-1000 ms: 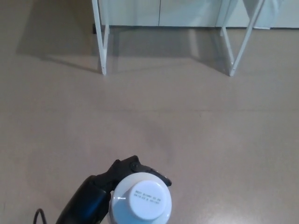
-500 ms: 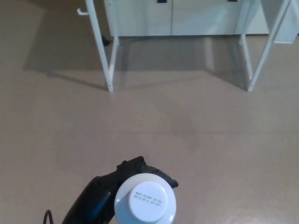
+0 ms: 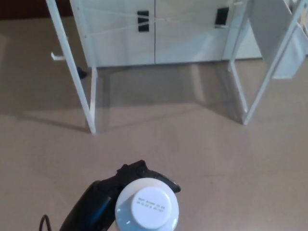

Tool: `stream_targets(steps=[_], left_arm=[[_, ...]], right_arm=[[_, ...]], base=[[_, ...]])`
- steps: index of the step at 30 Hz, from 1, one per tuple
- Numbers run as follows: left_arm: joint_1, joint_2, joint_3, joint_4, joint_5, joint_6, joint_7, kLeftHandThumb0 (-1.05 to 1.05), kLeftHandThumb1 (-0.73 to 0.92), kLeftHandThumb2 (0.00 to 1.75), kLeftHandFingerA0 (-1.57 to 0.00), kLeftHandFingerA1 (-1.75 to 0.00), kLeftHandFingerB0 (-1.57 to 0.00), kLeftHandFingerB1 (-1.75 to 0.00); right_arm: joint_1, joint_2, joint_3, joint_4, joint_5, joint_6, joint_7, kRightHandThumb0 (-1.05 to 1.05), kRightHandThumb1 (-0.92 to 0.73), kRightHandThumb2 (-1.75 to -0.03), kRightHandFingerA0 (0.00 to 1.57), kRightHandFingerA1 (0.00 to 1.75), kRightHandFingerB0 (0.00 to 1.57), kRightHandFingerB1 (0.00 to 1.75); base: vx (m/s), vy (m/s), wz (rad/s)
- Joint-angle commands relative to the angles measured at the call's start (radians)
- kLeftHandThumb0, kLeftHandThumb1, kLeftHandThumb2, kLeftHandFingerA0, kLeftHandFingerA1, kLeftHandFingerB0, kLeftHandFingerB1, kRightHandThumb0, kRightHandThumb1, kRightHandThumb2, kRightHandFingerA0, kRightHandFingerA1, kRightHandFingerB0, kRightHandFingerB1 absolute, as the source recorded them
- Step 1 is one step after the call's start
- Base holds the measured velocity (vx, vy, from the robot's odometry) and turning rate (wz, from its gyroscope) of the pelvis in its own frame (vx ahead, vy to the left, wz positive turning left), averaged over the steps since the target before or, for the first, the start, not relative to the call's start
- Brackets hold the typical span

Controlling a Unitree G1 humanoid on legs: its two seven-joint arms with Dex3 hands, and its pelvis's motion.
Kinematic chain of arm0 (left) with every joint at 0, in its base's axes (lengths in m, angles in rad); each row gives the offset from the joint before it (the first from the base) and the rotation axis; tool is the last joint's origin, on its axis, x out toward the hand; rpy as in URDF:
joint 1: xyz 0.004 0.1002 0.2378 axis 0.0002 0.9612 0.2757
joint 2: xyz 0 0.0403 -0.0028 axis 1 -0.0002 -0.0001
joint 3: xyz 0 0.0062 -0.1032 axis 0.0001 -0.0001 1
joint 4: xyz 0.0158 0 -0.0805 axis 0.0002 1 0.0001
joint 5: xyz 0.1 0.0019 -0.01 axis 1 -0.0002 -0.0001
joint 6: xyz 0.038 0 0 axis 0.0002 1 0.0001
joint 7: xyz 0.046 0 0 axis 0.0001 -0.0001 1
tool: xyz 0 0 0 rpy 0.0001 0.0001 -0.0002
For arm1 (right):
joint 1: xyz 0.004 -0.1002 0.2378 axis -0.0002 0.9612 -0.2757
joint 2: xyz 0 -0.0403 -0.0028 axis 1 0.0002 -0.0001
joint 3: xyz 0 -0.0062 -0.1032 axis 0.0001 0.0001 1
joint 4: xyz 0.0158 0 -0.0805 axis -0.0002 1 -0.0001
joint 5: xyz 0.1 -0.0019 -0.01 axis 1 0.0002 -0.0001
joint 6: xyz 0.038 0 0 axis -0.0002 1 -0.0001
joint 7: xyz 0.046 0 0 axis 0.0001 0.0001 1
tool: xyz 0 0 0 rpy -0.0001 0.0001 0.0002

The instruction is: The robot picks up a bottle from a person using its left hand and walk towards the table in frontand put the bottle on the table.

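I look straight down on a white bottle [image 3: 147, 206], its round cap with small printed text facing the camera, at the bottom centre of the head view. My left hand [image 3: 113, 192] is shut on the bottle, black fingers curling around its far side. The forearm runs off the lower left edge. White table legs [image 3: 77, 79] rise ahead on the left and further legs [image 3: 250, 91] on the right; the tabletop itself is out of frame. My right hand does not show.
A white cabinet [image 3: 154, 33] with two dark handles stands behind the table legs. Beige floor [image 3: 192, 154] spreads between me and the legs. A white panel [image 3: 276, 33] hangs at the upper right.
The whole picture has shifted: table legs and cabinet now sit lower and larger in frame. The bottle stays in my left hand in the same spot.
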Motion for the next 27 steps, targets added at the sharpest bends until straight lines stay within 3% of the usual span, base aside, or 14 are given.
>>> stream_targets(steps=[1, 7, 13, 17, 22, 27], left_arm=[[0.001, 0.006, -0.009, -0.005, 0.051, -0.062, 0.014, -0.15, 0.76, 0.72, -1.09, -1.28, -0.79, -1.02], [0.020, 0.002, -0.023, -0.023, 0.061, -0.048, 0.022, -0.17, 0.73, 0.75, -1.04, -1.36, -0.80, -0.99], [0.056, 0.008, -0.035, -0.024, 0.061, -0.082, 0.013, -0.16, 0.75, 0.74, -1.05, -1.35, -0.80, -0.99], [0.061, 0.009, -0.038, -0.031, 0.099, -0.103, 0.026, -0.17, 0.74, 0.72, -1.05, -1.34, -0.80, -0.99], [0.050, 0.014, -0.047, -0.044, 0.110, -0.098, 0.030, -0.18, 0.73, 0.72, -1.04, -1.33, -0.81, -0.99], [0.089, 0.027, -0.059, -0.053, 0.127, -0.117, 0.043, -0.19, 0.73, 0.71, -1.01, -1.34, -0.81, -0.99]], right_arm=[[0.016, -0.016, 0.002, -0.003, -0.001, -0.004, 0.009, -0.32, -0.72, -0.61, 0.62, 0.46, 0.49, 0.39], [0.027, -0.020, 0.015, 0.001, -0.011, -0.005, -0.001, -0.34, -0.74, -0.62, 0.55, 0.42, 0.45, 0.37], [0.056, -0.013, 0.028, 0.008, -0.024, -0.011, -0.026, -0.32, -0.75, -0.62, 0.59, 0.44, 0.47, 0.38], [0.058, -0.005, -0.001, 0.012, 0.005, -0.002, -0.013, -0.29, -0.76, -0.62, 0.54, 0.42, 0.45, 0.37], [0.057, -0.002, 0.001, 0.013, -0.011, 0.002, -0.028, -0.31, -0.73, -0.61, 0.59, 0.44, 0.47, 0.38], [0.088, -0.006, 0.029, 0.014, -0.042, -0.021, -0.048, -0.32, -0.75, -0.62, 0.60, 0.45, 0.46, 0.38]], base=[[0.39, -0.114, 0.11], [0.46, -0.221, 0.31], [0.43, -0.054, -0.05], [0.45, 0.105, -0.30], [0.55, 0.244, -0.65], [0.45, 0.183, 0.00]])
